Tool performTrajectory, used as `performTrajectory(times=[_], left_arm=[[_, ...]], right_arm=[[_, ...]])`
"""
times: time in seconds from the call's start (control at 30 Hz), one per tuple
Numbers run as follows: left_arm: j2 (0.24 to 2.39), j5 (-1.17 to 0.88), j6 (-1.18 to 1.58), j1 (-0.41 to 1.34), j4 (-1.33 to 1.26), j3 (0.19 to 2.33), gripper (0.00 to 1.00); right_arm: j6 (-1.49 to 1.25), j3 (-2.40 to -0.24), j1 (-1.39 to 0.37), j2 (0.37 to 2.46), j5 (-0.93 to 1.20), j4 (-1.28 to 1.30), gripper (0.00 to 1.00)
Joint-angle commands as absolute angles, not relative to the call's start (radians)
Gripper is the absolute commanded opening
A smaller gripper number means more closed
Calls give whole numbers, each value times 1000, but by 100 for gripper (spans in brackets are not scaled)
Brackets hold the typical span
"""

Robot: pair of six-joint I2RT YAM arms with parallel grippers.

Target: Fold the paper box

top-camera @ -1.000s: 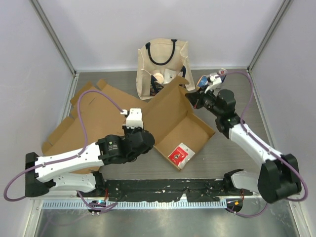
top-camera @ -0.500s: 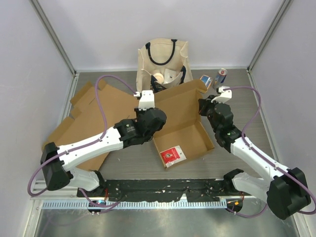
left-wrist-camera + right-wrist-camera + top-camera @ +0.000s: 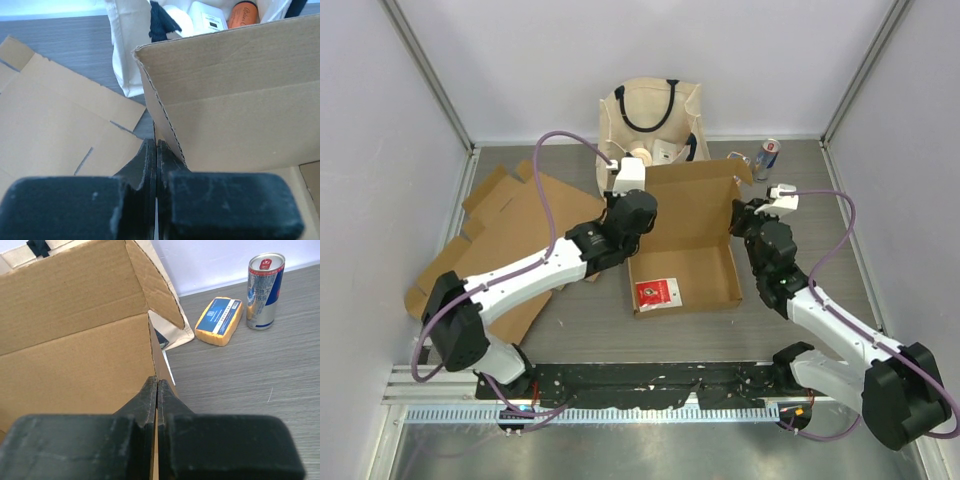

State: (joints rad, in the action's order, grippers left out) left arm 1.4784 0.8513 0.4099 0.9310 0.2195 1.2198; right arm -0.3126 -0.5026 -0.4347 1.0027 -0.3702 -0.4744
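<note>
The left fingers point(image 3: 148, 162) and right fingers point(image 3: 148, 401) are pressed closed, apparently pinching the side walls of the box point(image 3: 686, 262). Lift both walls evenly so the creases fold straight without tearing.

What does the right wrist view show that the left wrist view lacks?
Only the right wrist view: a silver and blue drink can and a yellow sponge with a blue label. Only the left wrist view: flat brown cardboard sheets and an orange bottle inside the cream cloth bag. Both: the open brown cardboard box, and a claw closed on its side wall, right claw, left claw.
</note>
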Motion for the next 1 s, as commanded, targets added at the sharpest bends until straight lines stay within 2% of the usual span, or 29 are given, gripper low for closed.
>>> performTrajectory(times=[0.0, 0.17, 0.4, 0.5, 0.53, 0.63, 0.7, 0.8, 0.87, 0.97], left_arm=[[1532, 792, 338, 896, 86, 1299, 0], [1542, 766, 321, 885, 29, 1255, 0], [1415, 648, 347, 887, -50, 1071, 0], [1333, 551, 328, 887, -153, 967, 0], [1318, 529, 313, 887, -199, 925, 0], [1287, 489, 296, 887, -206, 902, 0], [1282, 473, 295, 887, -196, 899, 0], [1275, 449, 307, 888, -202, 877, 0], [1270, 443, 310, 887, -212, 865, 0], [1261, 453, 316, 888, -206, 859, 0]], right_arm=[[-264, -521, -439, 1035, -385, -621, 1], [-239, -529, -440, 1040, -359, -592, 4], [-322, -474, -479, 850, -365, -275, 11], [-379, -518, -480, 769, -310, -50, 23], [-394, -538, -482, 753, -299, 27, 40], [-454, -668, -480, 736, -267, 329, 67], [-451, -798, -480, 755, -236, 545, 67], [-431, -931, -480, 714, -172, 710, 68], [-401, -1001, -480, 700, -150, 759, 72], [-387, -1169, -480, 781, -299, 863, 77]])
